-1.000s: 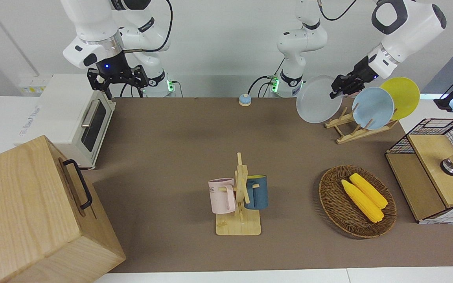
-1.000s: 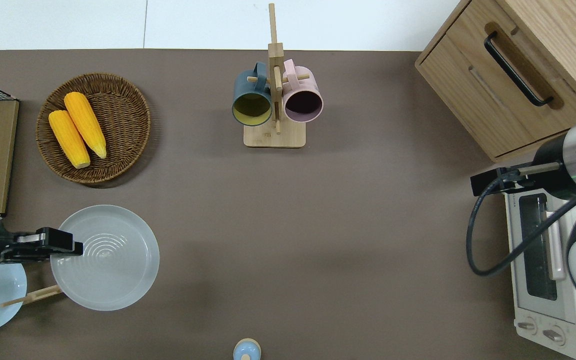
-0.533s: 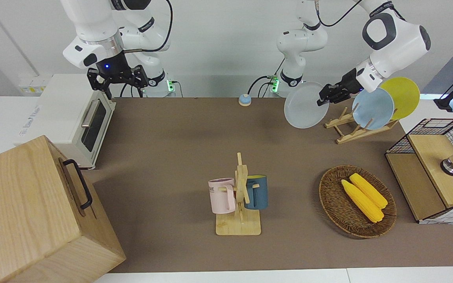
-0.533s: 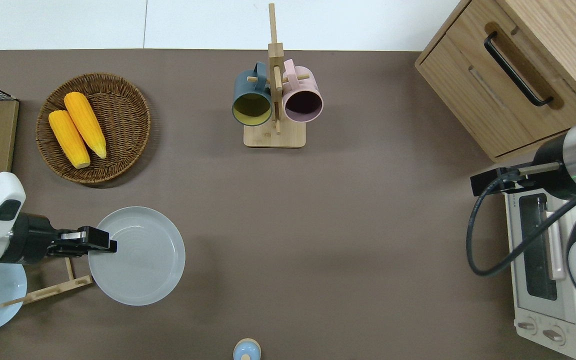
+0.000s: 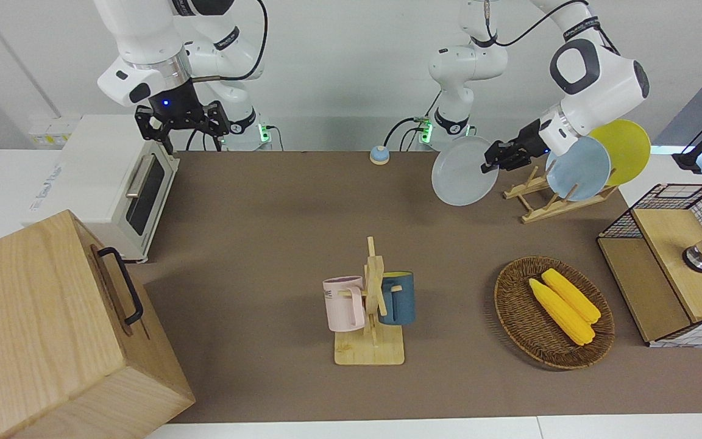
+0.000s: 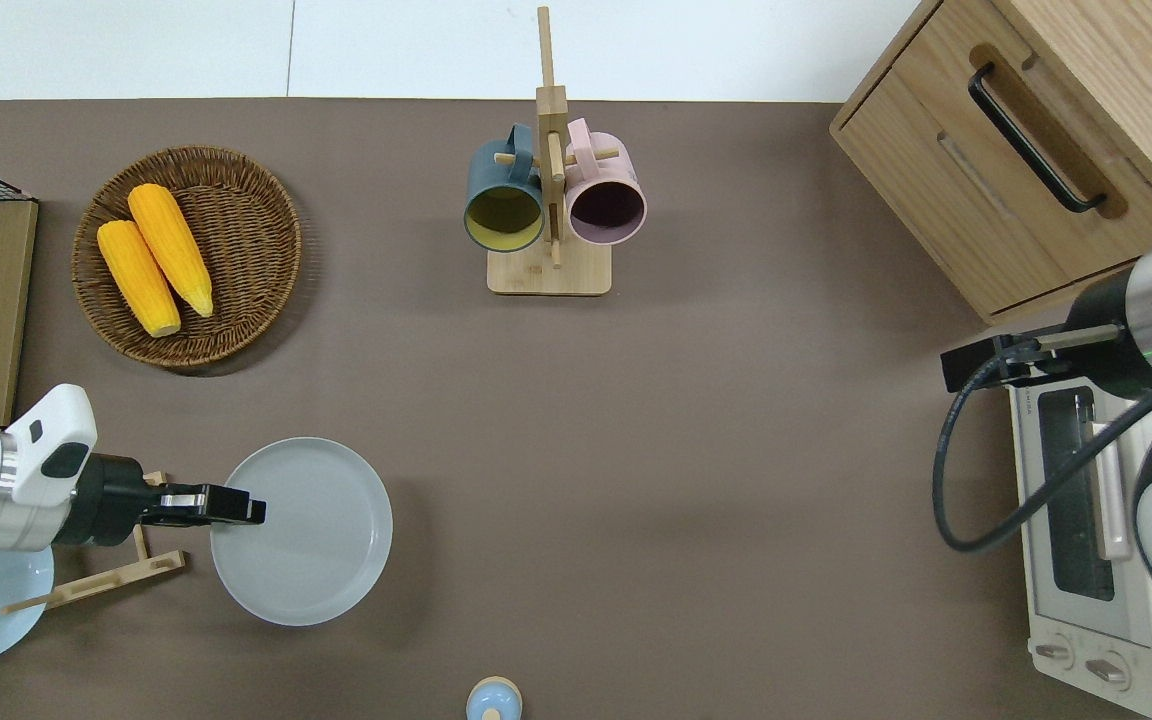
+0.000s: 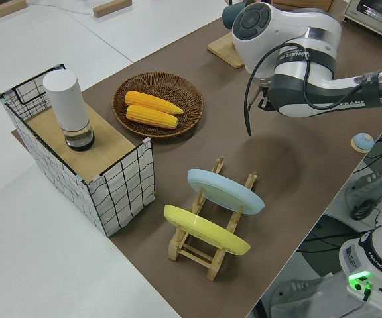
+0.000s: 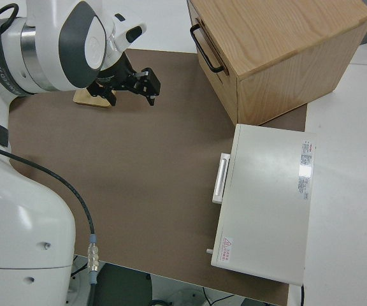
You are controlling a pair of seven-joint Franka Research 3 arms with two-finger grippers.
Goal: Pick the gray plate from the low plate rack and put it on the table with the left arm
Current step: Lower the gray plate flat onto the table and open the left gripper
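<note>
While my right arm sits parked, my left claw (image 6: 254,509) clamped on rim of gray plate (image 6: 311,535), plate lifted clear of low plate rack (image 6: 126,570), tilted in air over bare worktop (image 6: 636,450) just beside rack; light blue plate (image 5: 577,169) and yellow plate (image 5: 626,149) remain slotted in rack

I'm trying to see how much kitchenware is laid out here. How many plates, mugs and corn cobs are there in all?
Plates: 3, round pale gray plate, light blue plate, yellow plate
Mugs: 2, pink mug, dark blue mug
Yellow corn cobs: 2
Total: 7
</note>
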